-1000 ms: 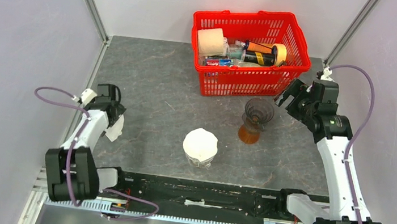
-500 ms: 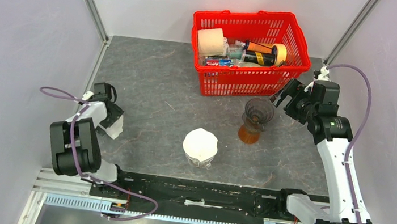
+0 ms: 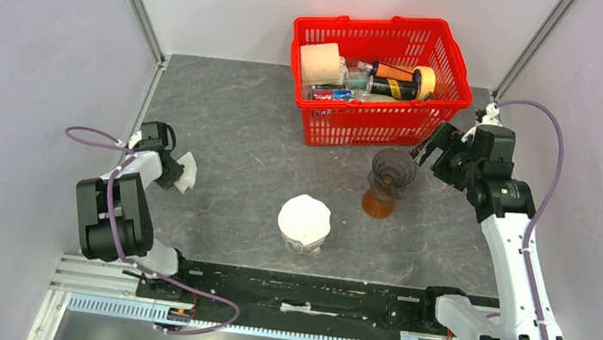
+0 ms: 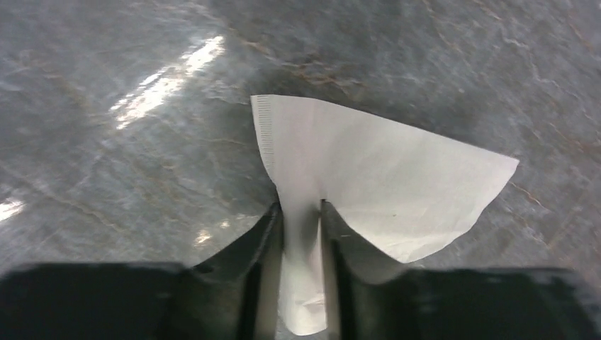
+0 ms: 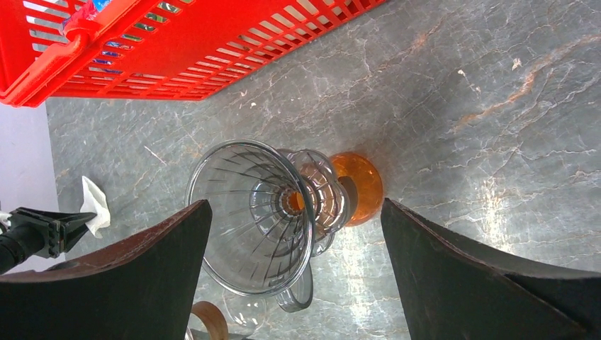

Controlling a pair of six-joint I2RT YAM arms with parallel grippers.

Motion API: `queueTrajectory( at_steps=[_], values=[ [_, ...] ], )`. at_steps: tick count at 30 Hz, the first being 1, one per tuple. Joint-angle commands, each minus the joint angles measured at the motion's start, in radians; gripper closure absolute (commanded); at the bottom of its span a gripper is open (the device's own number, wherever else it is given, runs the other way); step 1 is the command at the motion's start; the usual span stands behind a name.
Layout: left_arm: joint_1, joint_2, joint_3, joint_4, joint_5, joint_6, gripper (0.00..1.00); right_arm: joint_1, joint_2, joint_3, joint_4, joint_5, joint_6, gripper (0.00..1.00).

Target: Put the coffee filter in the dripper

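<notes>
The coffee filter (image 4: 383,177) is a white folded paper fan, with my left gripper (image 4: 301,207) shut on its seamed edge. In the top view the filter (image 3: 186,173) sticks out from the left gripper (image 3: 177,172) near the table's left side. The dripper (image 3: 393,169) is a clear ribbed glass cone with a handle, perched on an orange glass (image 3: 378,204) in front of the basket. My right gripper (image 3: 433,148) hovers open just right of it. In the right wrist view, the dripper (image 5: 241,234) lies between and beyond the wide-apart fingers of the right gripper (image 5: 296,202).
A red basket (image 3: 355,130) holding a paper roll, bottles and tape stands at the back. A glass topped with a white ruffled paper stack (image 3: 304,219) stands near the front centre. Grey walls enclose the table on the left and right.
The left jaws closed on the filter, and it shifted slightly up and right as the left arm reached down. The right gripper crept a little nearer the dripper.
</notes>
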Motion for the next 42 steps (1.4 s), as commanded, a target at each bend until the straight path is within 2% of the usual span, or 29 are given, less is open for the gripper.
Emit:
queueTrajectory(
  at_steps=[1, 2, 3, 4, 12, 20, 24, 28, 34, 38, 42],
  values=[
    [-0.004, 0.055, -0.022, 0.037, 0.178, 0.037, 0.76, -0.003, -0.021, -0.005, 0.034, 0.018, -0.019, 0.03],
    [-0.004, 0.059, -0.022, 0.045, 0.189, 0.043, 0.81, -0.004, -0.020, -0.005, 0.034, 0.018, -0.020, 0.03],
    [-0.004, 0.060, -0.022, 0.051, 0.198, 0.046, 0.93, -0.003, -0.019, -0.005, 0.035, 0.019, -0.020, 0.03],
    [-0.005, 0.063, -0.020, 0.056, 0.207, 0.048, 0.98, -0.003, -0.019, -0.005, 0.034, 0.019, -0.022, 0.03],
    [-0.008, 0.002, -0.050, 0.116, 0.391, 0.035, 0.98, -0.003, -0.018, -0.005, 0.038, 0.014, -0.022, 0.03],
    [-0.058, -0.248, -0.069, 0.209, 0.599, -0.074, 0.98, -0.004, -0.051, -0.012, 0.068, -0.023, -0.023, 0.03],
    [-0.136, -0.376, -0.021, 0.212, 0.654, -0.113, 0.98, -0.003, -0.081, -0.018, 0.106, -0.094, -0.022, 0.03],
    [-0.225, -0.470, 0.031, 0.243, 0.717, -0.160, 0.98, -0.002, -0.097, -0.021, 0.160, -0.232, -0.018, 0.03],
    [-0.369, -0.519, 0.046, 0.489, 0.880, -0.323, 0.98, 0.046, -0.092, -0.038, 0.319, -0.507, 0.030, 0.03],
    [-0.474, -0.541, 0.059, 0.531, 0.872, -0.353, 0.98, 0.121, -0.111, -0.068, 0.418, -0.538, 0.054, 0.03],
    [-0.543, -0.573, 0.038, 0.584, 0.829, -0.409, 0.98, 0.188, -0.144, -0.159, 0.623, -0.539, 0.107, 0.03]
  ],
)
